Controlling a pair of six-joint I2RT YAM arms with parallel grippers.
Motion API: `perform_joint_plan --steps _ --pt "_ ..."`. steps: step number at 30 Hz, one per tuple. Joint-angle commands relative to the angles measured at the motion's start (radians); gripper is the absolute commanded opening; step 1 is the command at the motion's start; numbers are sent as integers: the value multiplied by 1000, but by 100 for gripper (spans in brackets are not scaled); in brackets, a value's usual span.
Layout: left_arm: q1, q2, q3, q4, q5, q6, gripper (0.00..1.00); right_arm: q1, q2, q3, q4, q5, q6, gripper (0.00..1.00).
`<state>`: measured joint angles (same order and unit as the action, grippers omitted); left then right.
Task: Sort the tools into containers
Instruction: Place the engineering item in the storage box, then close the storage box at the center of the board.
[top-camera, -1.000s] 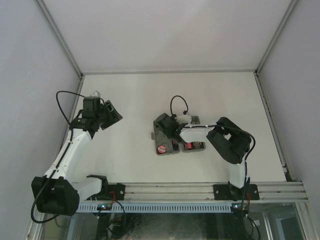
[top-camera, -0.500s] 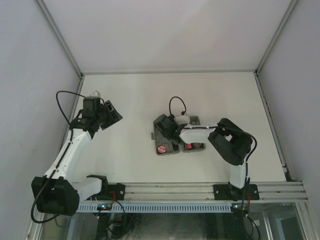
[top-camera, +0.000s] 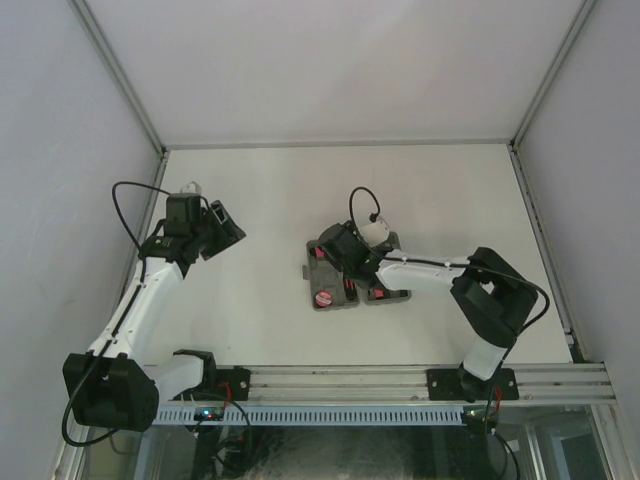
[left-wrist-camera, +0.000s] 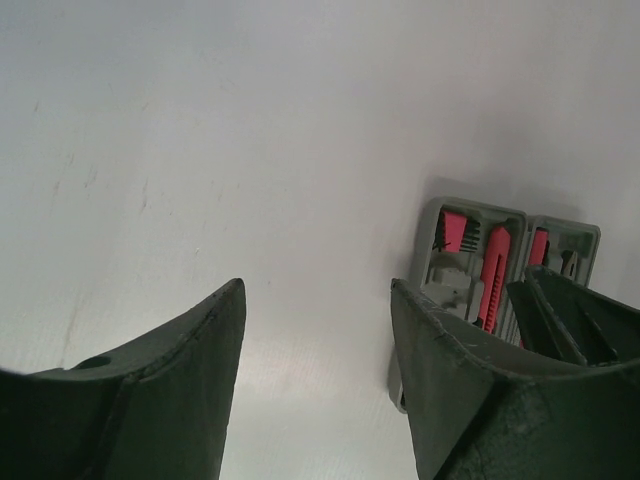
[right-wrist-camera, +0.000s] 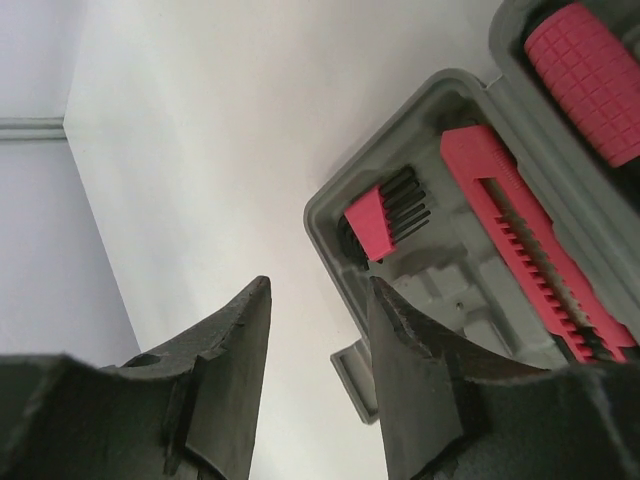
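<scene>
Since the right arm (top-camera: 430, 266) drew back, right end effector (right-wrist-camera: 318, 300) hangs released, empty, over the tool case's (right-wrist-camera: 420, 275) far-left corner, hex key set (right-wrist-camera: 385, 218) seated there. Placement likely done. Left end effector (left-wrist-camera: 316, 295) released, well left of case.

Left arm (top-camera: 140, 300): white tubular links, black joint housings, bulky black shoulder block. Right arm (top-camera: 430, 268): same build and finish. A thin black cable (top-camera: 122, 205) loops free above each wrist. Left pincer (left-wrist-camera: 315, 290) and right pincer (right-wrist-camera: 318, 282): matte, wedge-shaped fingers (left-wrist-camera: 150, 400) with curved inner faces, seemingly black-green in this light.
</scene>
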<state>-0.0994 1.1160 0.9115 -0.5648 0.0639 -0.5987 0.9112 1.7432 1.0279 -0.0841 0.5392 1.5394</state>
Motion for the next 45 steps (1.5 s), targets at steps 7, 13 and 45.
perform_joint_plan --steps 7,13,45 --pt "10 -30 6 12 -27 34 74 -60 -171 -58 41 -14 -370 43" --pt "9 -42 18 13 -59 55 81 -137 -251 -58 -6 -61 -569 46" --pt "10 -157 22 175 -142 14 100 -748 -634 -288 20 -590 -862 100"
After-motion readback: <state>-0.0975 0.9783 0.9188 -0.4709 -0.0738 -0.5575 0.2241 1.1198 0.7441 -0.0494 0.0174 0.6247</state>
